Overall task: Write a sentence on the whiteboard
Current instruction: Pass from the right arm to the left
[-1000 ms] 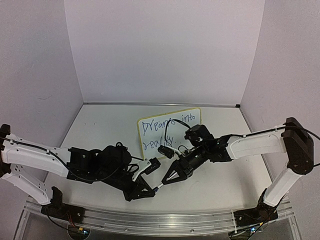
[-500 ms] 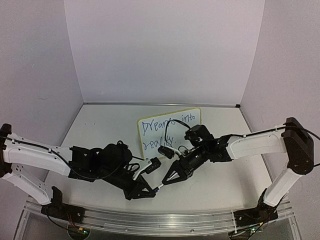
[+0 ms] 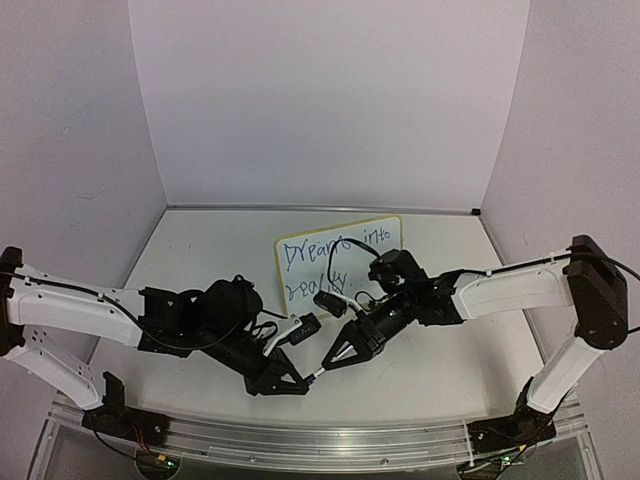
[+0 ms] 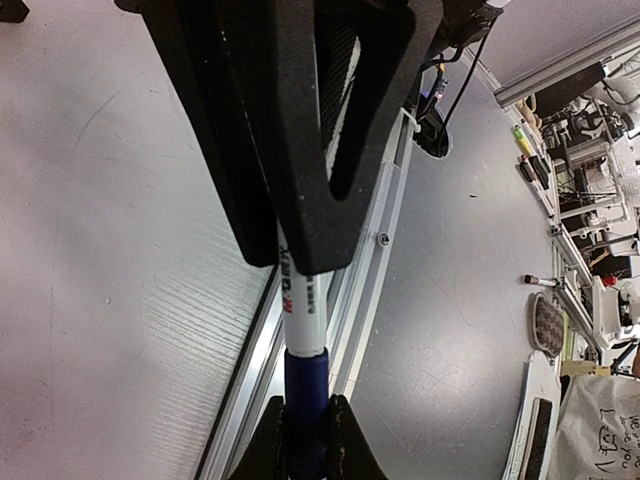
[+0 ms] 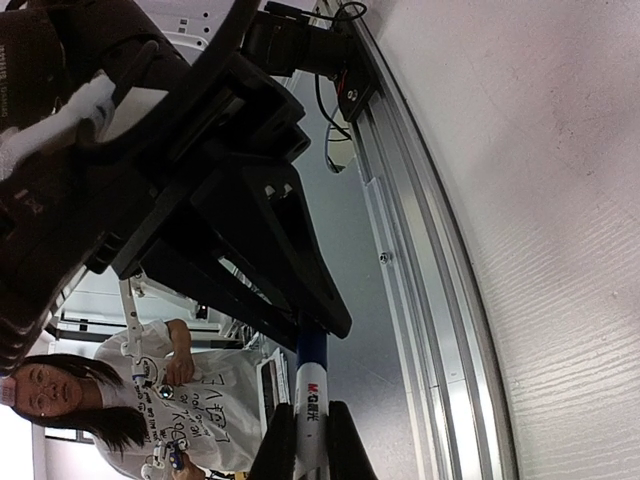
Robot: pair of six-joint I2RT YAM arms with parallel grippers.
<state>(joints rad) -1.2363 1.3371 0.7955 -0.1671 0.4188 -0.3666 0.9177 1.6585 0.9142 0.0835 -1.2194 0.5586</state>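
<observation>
The whiteboard (image 3: 345,262) stands at mid-table with the sentence (image 3: 325,262) in blue script on two lines. Both grippers meet in front of it, near the table's front edge, on one marker (image 3: 316,374). My left gripper (image 3: 300,383) is shut on its blue cap (image 4: 305,385). My right gripper (image 3: 331,361) is shut on its white barrel (image 5: 312,395). In the left wrist view my left gripper (image 4: 305,445) clasps the cap at the bottom edge. In the right wrist view my right gripper (image 5: 311,445) clasps the barrel. The cap sits against the barrel; the tip is hidden.
The aluminium rail (image 3: 300,435) runs along the table's front edge just below the grippers. White walls enclose the table at the back and both sides. Cables hang off the right wrist (image 3: 345,290) in front of the board.
The left arm's wrist has shifted slightly right and up. Both grippers stay closed on the marker at the same place.
</observation>
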